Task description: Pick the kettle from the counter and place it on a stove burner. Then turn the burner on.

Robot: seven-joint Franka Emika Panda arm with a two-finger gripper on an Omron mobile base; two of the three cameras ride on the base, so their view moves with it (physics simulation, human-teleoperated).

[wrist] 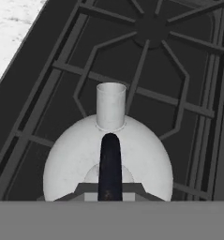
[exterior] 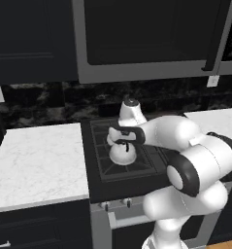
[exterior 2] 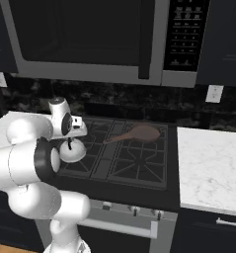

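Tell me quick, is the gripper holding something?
Gripper: closed on the kettle's black handle, over the stove burner.

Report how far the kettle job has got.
Done: the kettle is off the counter and over the stove's front left burner. In hand: the gripper is at its black handle; whether the kettle rests on the grate or hangs just above it cannot be told. Left: release, then turn a knob to light the burner.

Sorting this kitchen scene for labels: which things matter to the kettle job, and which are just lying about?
Job: kettle, held over the stove burner; gripper at its handle; counter.
Lying about: frying pan; microwave; wall outlet.
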